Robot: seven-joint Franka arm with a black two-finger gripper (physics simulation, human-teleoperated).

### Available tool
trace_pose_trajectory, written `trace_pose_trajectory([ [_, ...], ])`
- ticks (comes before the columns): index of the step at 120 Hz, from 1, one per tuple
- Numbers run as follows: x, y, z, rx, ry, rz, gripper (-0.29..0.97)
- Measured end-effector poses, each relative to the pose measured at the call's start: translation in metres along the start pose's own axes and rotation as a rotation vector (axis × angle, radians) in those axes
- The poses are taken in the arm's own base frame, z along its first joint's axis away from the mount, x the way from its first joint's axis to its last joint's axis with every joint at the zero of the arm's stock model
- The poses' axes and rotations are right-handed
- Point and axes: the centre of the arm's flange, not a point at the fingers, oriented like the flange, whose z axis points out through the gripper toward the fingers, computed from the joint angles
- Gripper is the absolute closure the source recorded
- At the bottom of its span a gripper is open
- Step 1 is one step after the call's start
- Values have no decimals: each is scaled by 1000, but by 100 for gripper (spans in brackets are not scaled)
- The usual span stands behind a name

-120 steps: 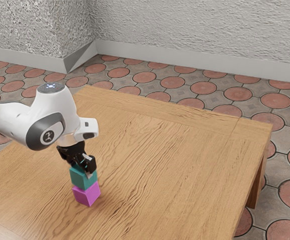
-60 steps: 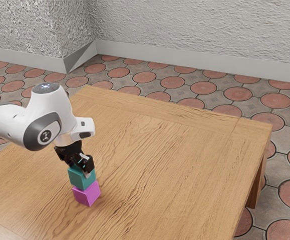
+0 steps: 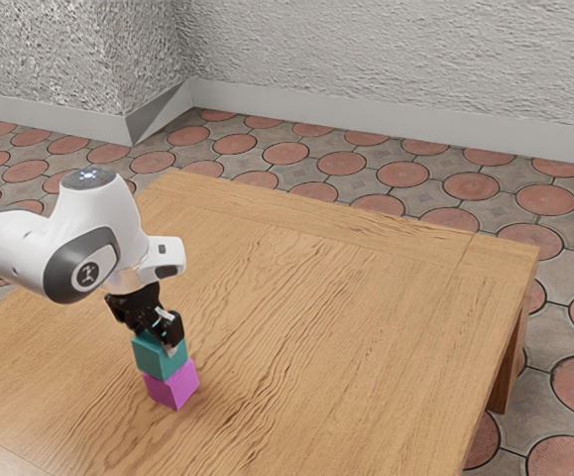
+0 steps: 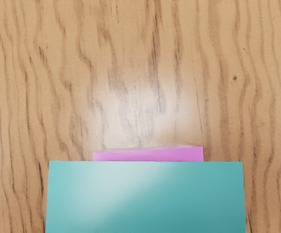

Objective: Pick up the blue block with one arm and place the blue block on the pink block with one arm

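Blue block (image 3: 154, 357) sits clamped in the pincer (image 3: 158, 335), resting atop the pink block (image 3: 172, 384).

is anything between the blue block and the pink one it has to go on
Nothing visible stands between them. The blue block appears to rest straight on the pink block, with the gripper gripping it at the top.

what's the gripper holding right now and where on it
The blue block, gripped at its upper sides by the gripper, sitting on the pink block.
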Motion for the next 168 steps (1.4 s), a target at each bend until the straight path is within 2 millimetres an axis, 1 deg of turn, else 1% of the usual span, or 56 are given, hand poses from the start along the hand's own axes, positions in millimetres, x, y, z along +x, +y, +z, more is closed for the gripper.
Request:
trace_pose_trajectory([
  [76,4,-1,3,1,1,-14,38],
  [109,6,0,1,-6,10,-10,19],
  [123,13,0,-8,-8,31,-5,12],
  [130,23,0,-26,-5,73,-1,9],
  [132,25,0,-35,-3,92,0,9],
  [134,29,1,-51,0,121,2,8],
  [139,38,2,-100,11,196,9,6],
  [143,53,8,-153,17,249,21,6],
  [145,58,11,-177,18,262,29,5],
  [147,62,17,-197,18,270,40,5],
  [150,67,31,-226,19,279,69,4],
  [153,69,43,-248,21,281,99,4],
  [159,70,61,-282,22,265,142,3],
  [163,74,73,-296,18,234,171,3],
  [168,96,106,-307,22,193,255,2],
])
